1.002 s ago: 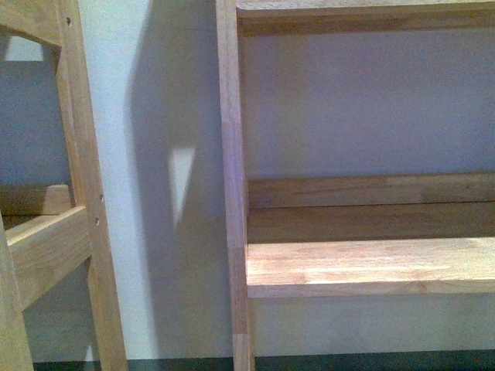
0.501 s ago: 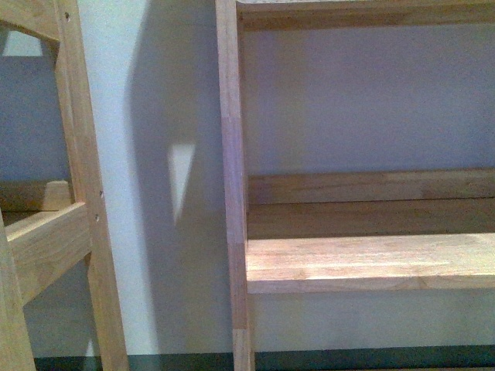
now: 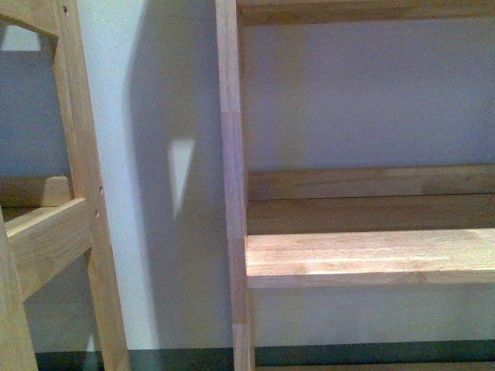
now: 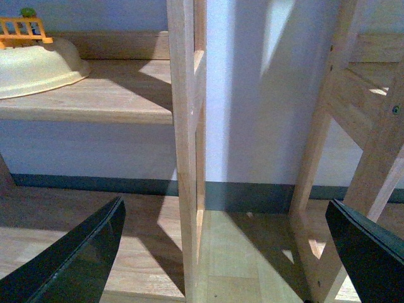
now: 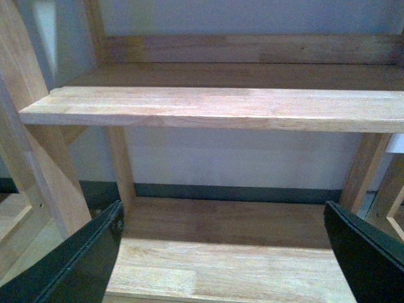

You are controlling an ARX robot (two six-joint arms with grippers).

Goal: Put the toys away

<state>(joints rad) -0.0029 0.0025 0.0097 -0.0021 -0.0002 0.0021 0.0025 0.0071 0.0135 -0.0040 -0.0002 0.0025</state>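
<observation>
The left gripper (image 4: 224, 252) is spread wide with nothing between its dark fingers (image 4: 76, 259), facing a wooden upright (image 4: 186, 151) and the pale wall. At upper left of that frame a cream bowl (image 4: 35, 69) sits on a shelf (image 4: 107, 101). The right gripper (image 5: 224, 252) is likewise released, before a bare wooden shelf board (image 5: 214, 107). No plush toy shows in any view.

pale wall (image 3: 155, 93) | wooden shelves (image 3: 371, 259) | dark baseboard (image 3: 371, 353)
</observation>
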